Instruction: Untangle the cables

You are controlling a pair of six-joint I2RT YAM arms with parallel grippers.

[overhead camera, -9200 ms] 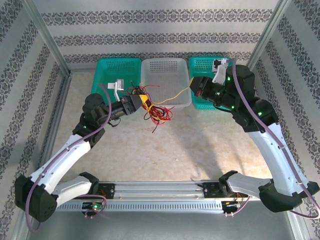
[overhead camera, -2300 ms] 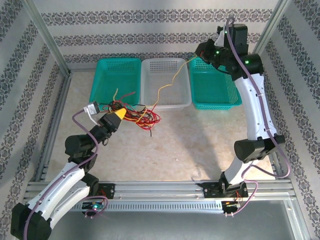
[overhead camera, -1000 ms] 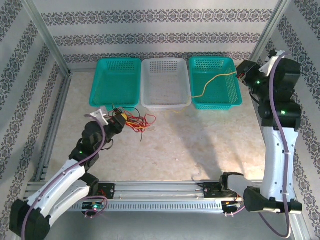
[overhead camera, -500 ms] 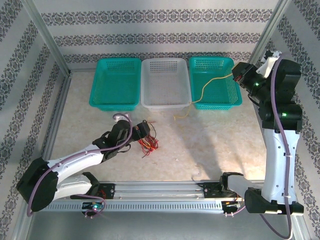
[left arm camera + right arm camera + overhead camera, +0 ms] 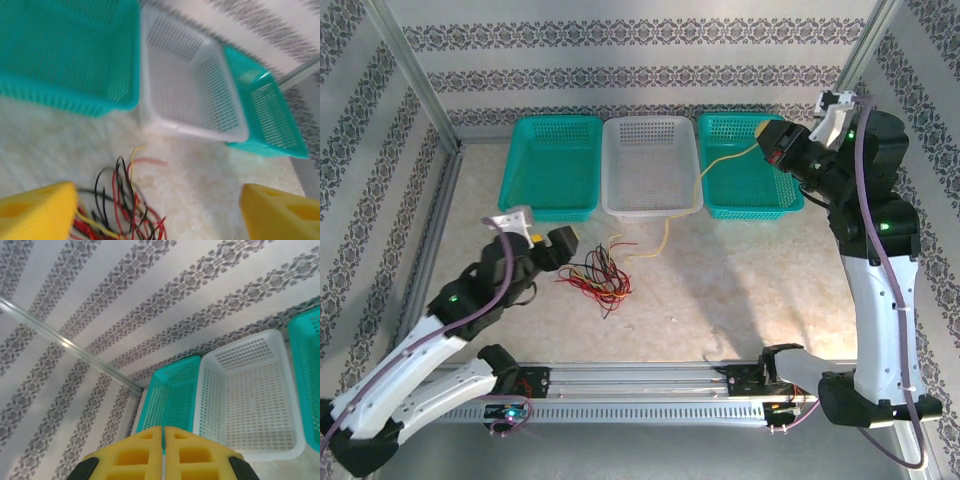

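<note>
The right gripper (image 5: 772,152) clenches the yellow cable (image 5: 666,232); the left gripper (image 5: 558,245) gapes beside the bundle (image 5: 598,280), which, unanchored, could drag along.

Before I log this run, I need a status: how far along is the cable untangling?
Not done yet: one thin yellow cable is drawn out, trailing from the right gripper across the teal plastic basket on the right to the pale tabletop. In hand: that cable, in the shut right gripper; the left gripper hangs open above the pile. Left: the knot of red and black wires, with some yellow, lies tangled.
</note>
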